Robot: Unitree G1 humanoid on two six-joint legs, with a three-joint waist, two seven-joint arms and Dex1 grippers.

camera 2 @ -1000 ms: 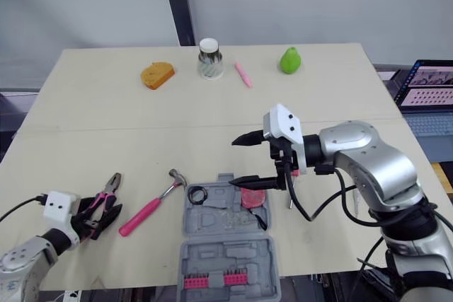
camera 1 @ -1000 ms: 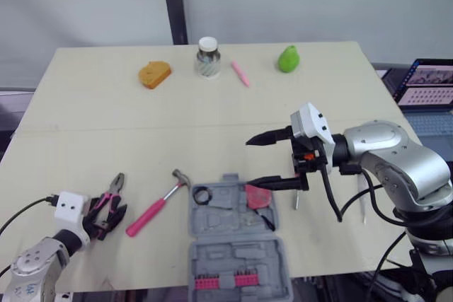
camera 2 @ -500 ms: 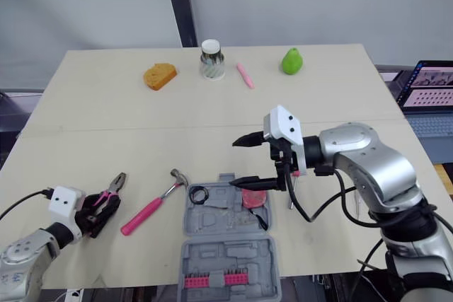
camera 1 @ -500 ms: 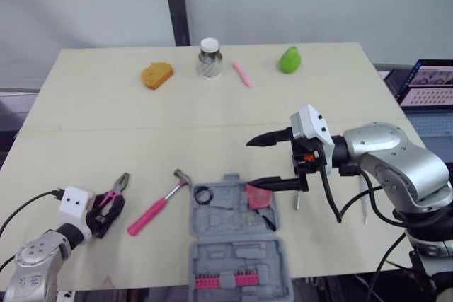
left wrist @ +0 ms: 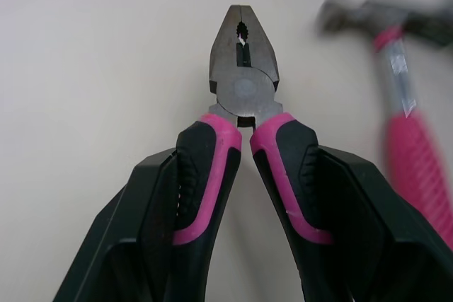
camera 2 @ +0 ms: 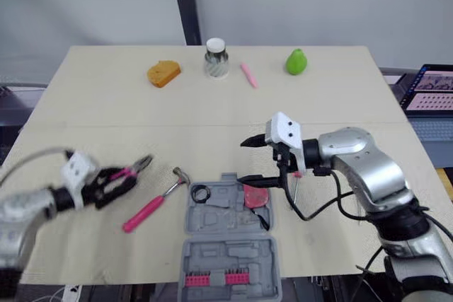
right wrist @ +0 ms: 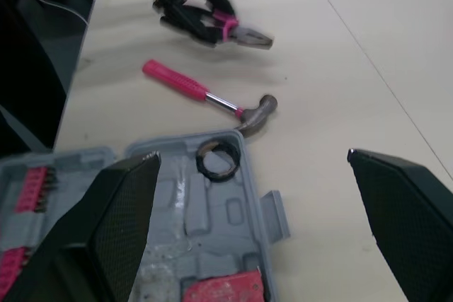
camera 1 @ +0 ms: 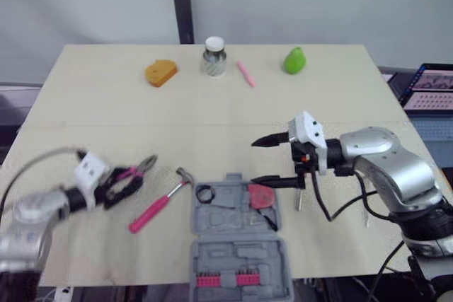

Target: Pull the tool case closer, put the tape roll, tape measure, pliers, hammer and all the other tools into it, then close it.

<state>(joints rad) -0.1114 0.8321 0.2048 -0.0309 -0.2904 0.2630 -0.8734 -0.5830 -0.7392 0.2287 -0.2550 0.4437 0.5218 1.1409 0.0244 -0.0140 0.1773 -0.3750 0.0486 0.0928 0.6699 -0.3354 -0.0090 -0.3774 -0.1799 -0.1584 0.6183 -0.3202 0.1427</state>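
Observation:
The grey tool case [camera 1: 237,245] lies open at the table's near edge, with a black tape roll [camera 1: 203,193] and a red tape measure [camera 1: 260,196] in its far half. To the left of the case lies a pink-handled hammer [camera 1: 159,201]. Left of the hammer, my left gripper [camera 1: 117,187] is shut on the pink handles of the pliers [left wrist: 243,90], held just above the table with the nose toward the far right. My right gripper [camera 1: 274,161] hangs open over the case's far right corner, holding nothing.
Along the far edge stand an orange bread-shaped piece [camera 1: 161,72], a jar [camera 1: 214,57], a pink pen [camera 1: 244,73] and a green pear [camera 1: 294,60]. A laptop [camera 1: 433,79] sits off the table's right side. A thin white tool [camera 1: 366,203] lies under my right arm.
My left gripper has lifted the pliers off the table and carried them right, toward the hammer and case. My right gripper has hardly moved.

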